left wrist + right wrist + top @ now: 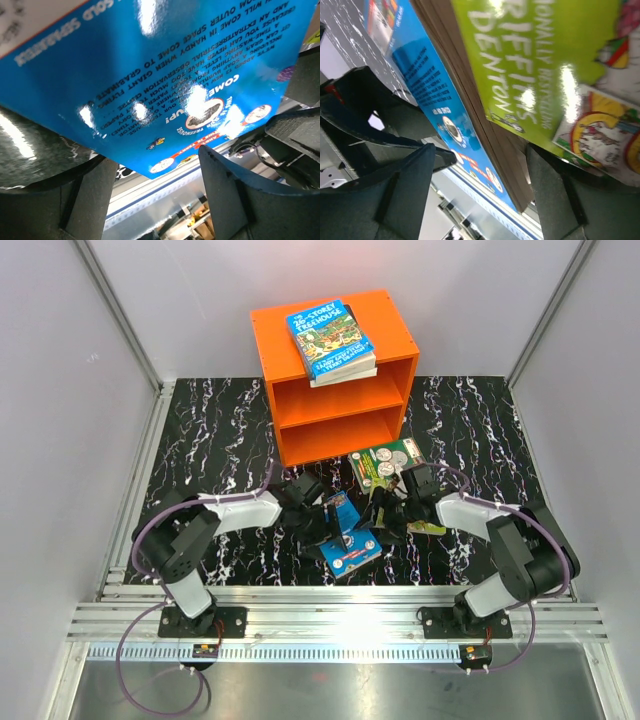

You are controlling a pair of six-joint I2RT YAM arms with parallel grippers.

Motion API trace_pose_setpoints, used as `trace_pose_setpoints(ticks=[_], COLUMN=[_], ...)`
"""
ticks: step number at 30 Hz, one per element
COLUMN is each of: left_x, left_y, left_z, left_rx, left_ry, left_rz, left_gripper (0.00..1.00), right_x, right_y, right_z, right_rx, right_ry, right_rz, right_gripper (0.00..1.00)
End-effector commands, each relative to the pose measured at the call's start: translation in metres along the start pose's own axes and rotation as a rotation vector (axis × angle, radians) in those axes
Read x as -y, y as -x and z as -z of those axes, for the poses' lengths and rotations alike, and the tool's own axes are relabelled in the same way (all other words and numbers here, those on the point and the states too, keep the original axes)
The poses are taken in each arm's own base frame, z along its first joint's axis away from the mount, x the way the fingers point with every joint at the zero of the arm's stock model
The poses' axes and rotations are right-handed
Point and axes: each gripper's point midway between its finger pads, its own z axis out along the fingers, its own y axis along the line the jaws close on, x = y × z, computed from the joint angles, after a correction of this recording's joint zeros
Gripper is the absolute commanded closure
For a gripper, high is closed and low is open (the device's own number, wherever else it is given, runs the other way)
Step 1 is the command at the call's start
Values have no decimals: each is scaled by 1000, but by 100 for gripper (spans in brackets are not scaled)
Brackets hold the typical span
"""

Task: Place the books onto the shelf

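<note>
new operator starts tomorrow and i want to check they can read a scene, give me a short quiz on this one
1. True or false: a blue Treehouse book lies on top of the orange shelf.
2. In the top view, how many books show inside the shelf's two compartments? A none, B one, C three.
3. What does the green coin book rest on?
Key: 1 true; 2 A; 3 the table, in front of the shelf.

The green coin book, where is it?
Top view, right of centre: the green coin book lies flat in front of the orange shelf, just beyond the right gripper.
</note>
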Motion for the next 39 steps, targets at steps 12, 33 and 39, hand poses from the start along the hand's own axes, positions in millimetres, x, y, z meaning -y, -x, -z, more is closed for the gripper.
trace_pose_setpoints(ticks=[12,33,39], left_x=[0,-10,-9], left_y=[-4,-21,-31], left_z=[-27,105,164], left_rx=[-22,309,450], left_ry=[1,-64,-160], left_rz=[-19,-84,-71], left_gripper=[32,28,25], right_x=[-61,-135,-232], right_y=[-22,-23,-7], right_z=[23,113,203], right_rx=[10,134,295], right_ry=[73,136,245], right_rz=[161,217,365], right_gripper=[76,100,100])
